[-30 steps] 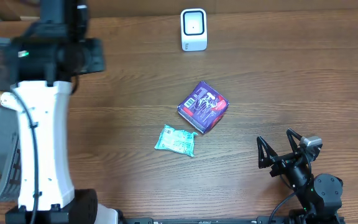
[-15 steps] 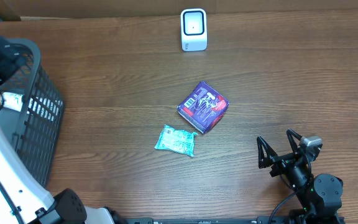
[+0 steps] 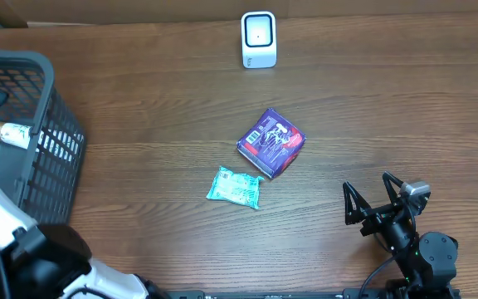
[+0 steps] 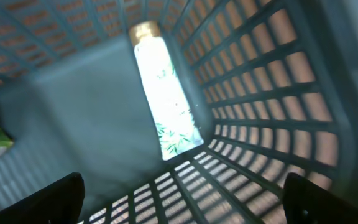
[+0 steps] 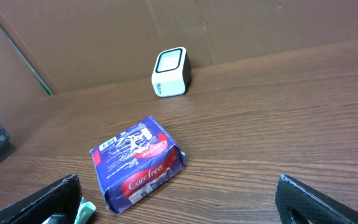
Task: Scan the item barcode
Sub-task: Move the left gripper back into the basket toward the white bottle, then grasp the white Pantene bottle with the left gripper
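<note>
Presently, one tube (image 4: 163,93) lies in the basket (image 3: 52,141), far left of the scanner (image 3: 258,39), left jaws spread empty above it. Purple pack (image 3: 271,142) and teal packet (image 3: 236,187) lie on the bench (image 3: 388,100), robot-side of the scanner, judged unscanned. Right jaws spread, idle.

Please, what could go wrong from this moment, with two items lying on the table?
The left gripper hangs open above the bottle in the basket; pulling away, it might catch the mesh wall.
The purple pack and the teal packet lie close together; grasping one may nudge the other.
</note>
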`<state>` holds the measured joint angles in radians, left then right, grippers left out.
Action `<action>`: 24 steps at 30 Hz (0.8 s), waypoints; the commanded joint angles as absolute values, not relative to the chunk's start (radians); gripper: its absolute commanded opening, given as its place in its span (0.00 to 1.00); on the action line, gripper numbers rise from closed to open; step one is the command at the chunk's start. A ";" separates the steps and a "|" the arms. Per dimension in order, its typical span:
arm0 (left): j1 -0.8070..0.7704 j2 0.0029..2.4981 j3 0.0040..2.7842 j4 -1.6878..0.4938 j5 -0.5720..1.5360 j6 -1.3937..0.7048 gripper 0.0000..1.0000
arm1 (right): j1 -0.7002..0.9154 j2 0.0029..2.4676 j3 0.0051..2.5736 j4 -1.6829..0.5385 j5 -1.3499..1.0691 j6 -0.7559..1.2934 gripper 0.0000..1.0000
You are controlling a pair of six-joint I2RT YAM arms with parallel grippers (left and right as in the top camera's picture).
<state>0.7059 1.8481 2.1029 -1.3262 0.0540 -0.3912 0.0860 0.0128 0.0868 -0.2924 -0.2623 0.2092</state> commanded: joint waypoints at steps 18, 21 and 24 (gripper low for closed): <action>0.708 2.039 1.964 -1.208 0.023 -0.370 0.94 | 0.091 0.003 0.098 -0.317 -0.263 0.208 1.00; 0.707 2.039 1.886 -1.145 0.027 -0.371 0.93 | 0.091 0.003 0.098 -0.317 -0.263 0.208 1.00; 0.707 2.040 1.819 -1.072 0.027 -0.371 0.93 | 0.091 0.003 0.098 -0.317 -0.263 0.208 1.00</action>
